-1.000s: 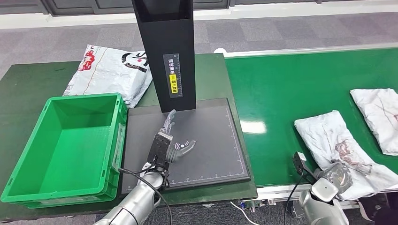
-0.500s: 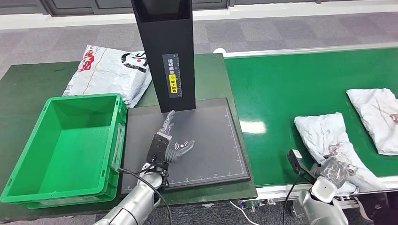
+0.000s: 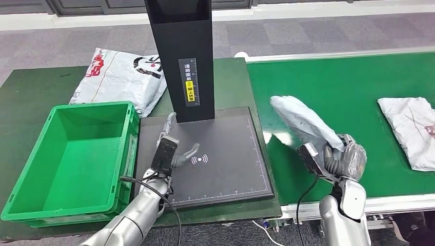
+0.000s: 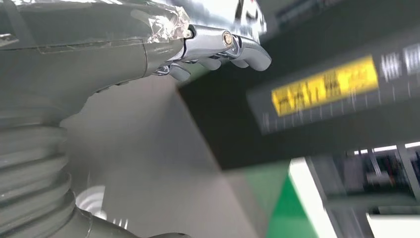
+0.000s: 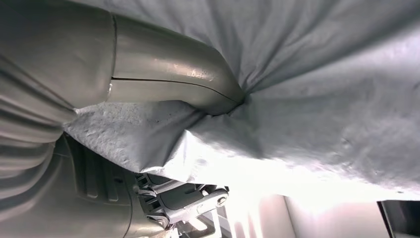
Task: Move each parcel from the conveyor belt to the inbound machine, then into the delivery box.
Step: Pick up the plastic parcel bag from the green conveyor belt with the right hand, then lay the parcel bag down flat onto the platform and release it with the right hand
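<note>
The right hand (image 3: 342,160) had its fingers (image 5: 173,79) closed on a grey parcel (image 3: 303,123), the thick thumb pressed into the crumpled wrapping in the right wrist view; the parcel hung raised above the green conveyor belt (image 3: 333,87), its far end pointing toward the inbound machine. The left hand (image 3: 167,151) held nothing, its fingers (image 4: 233,47) loosely apart and stretched out above the near left part of the machine's dark scanning plate (image 3: 225,154), not far from the white wireless mark (image 3: 199,160) printed there. Behind the plate rose the machine's black column (image 3: 182,56), carrying a yellow label (image 3: 189,89). Just beside the plate on the left stood the green delivery box (image 3: 31,205), with nothing seen inside it. Both sat on the dark green desk (image 3: 31,97). Behind the box, near the column's foot, lay a white printed parcel (image 3: 120,77) on the desk. Farther along the belt, well apart from the right hand, lay another white parcel (image 3: 410,128) at the picture's edge.
</note>
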You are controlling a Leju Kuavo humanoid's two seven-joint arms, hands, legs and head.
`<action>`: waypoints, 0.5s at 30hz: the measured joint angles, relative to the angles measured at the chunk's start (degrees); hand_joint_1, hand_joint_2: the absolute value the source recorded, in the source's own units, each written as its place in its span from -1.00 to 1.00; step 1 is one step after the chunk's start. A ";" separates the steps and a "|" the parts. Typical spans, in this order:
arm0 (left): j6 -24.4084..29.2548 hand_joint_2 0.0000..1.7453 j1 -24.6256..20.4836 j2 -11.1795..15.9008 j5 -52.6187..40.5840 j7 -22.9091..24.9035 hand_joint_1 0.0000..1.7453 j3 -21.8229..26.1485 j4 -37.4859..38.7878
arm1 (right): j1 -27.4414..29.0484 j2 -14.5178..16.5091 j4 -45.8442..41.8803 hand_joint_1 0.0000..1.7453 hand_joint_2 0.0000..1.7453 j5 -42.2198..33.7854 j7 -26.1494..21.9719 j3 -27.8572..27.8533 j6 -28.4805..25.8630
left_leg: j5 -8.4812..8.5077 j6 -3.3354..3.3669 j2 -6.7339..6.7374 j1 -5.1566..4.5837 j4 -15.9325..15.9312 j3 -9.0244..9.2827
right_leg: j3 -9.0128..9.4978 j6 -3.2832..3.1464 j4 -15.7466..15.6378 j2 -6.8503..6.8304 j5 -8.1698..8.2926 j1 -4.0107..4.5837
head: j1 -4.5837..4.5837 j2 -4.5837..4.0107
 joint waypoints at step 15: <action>1.94 1.00 -3.05 1.87 -1.64 -0.29 -1.00 3.07 -0.18 | -3.77 3.87 -5.80 1.00 1.00 -9.21 5.52 24.88 9.01 | 0.05 -0.01 0.03 0.02 0.00 -0.05 | -0.06 0.01 0.01 0.05 0.02 0.01 | 0.00 0.00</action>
